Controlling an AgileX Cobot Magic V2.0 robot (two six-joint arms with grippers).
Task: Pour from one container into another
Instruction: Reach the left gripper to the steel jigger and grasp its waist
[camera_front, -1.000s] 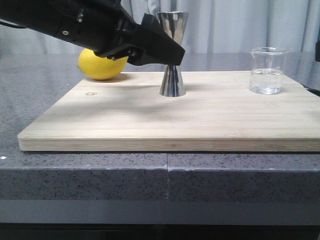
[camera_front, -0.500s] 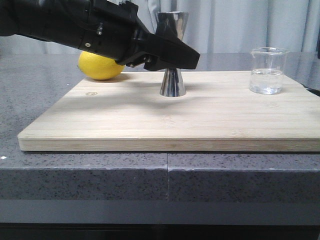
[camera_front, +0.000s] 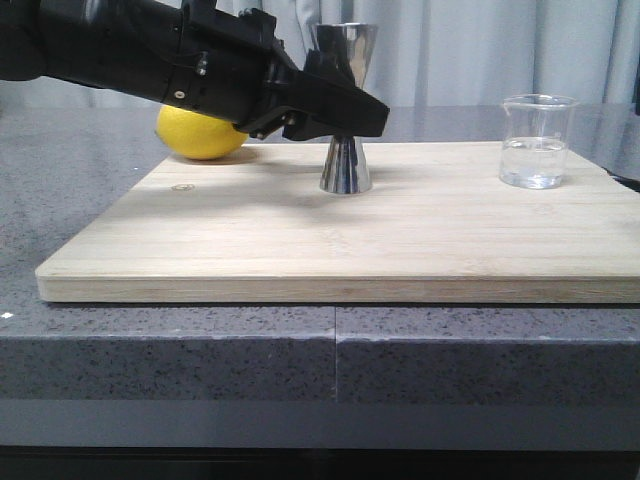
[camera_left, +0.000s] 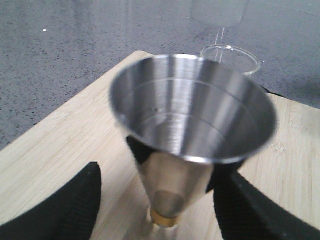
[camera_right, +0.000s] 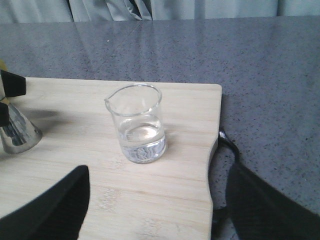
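Closing in on the jigger (camera_front: 345, 110), the left gripper (camera_front: 365, 115) is now sitting with its fingers (camera_left: 65, 205) either side of the narrow waist, having slid further past it half a second back and now pulled slightly back and level. A second ago the tips were already reaching past the jigger; now they are still bracketing it. In the left wrist view the jaws are standing wide, with a gap showing between each pad and the steel, so nothing is being gripped yet. The jigger is standing upright on the board (camera_front: 300, 250), unmoved through all three front frames, its upper cup looking empty from above.

The beaker (camera_front: 538, 140) is sitting well to the right of the jigger on the same board, upright, holding a little clear liquid at the bottom, untouched. The right gripper (camera_right: 155, 210) is hovering just short of the beaker, fingers spread wide, beaker framed between them but apart. A lemon (camera_front: 200, 132) is lying to the left of the jigger, behind the left arm.

Judging from this, the left arm is setting up to steady the jigger while the right one is lining up on the beaker; no pouring is under way. Next call is likely closing on the waist without tipping it, since the base is small.
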